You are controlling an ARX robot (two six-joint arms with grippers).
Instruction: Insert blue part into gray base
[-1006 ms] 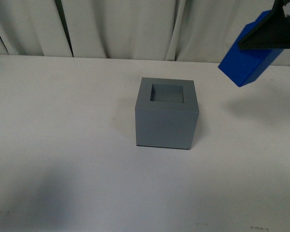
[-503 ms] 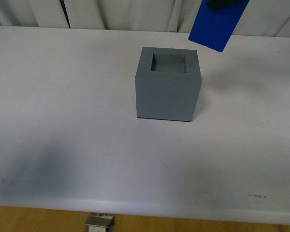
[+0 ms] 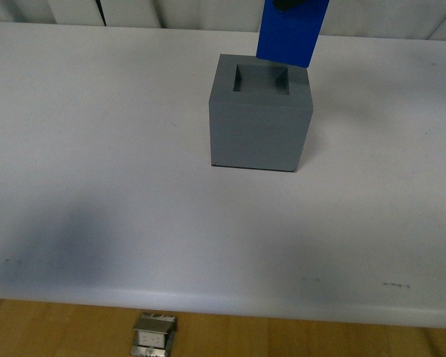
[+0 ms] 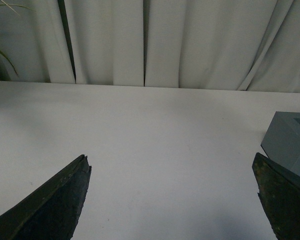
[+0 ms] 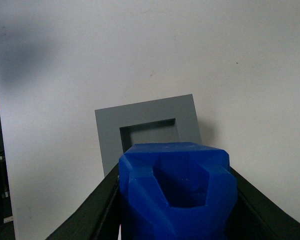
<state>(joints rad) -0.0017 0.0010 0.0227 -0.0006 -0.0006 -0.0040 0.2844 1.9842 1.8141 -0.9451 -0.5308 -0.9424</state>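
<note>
The gray base [image 3: 260, 123] stands on the white table, its square recess facing up. The blue part [image 3: 291, 33] hangs almost upright just above the base's far right top edge, its lower end close to the recess. My right gripper [image 5: 176, 200] is shut on the blue part [image 5: 176, 192]; in the right wrist view its handle end with the hole faces the camera and the base [image 5: 147, 130] lies below. Only a dark bit of the gripper shows at the top of the front view. My left gripper [image 4: 172, 200] is open and empty, with a corner of the base [image 4: 290, 145] beside one finger.
The white table [image 3: 97, 149] spreads around the base. Its front edge runs along the bottom of the front view, with a small metal piece [image 3: 154, 336] on the wooden floor below. White curtains [image 4: 155, 40] hang behind the table.
The blue part has moved left from the upper right to over the base and turned from tilted to almost upright. The front view has tilted down, showing the table's front edge.
</note>
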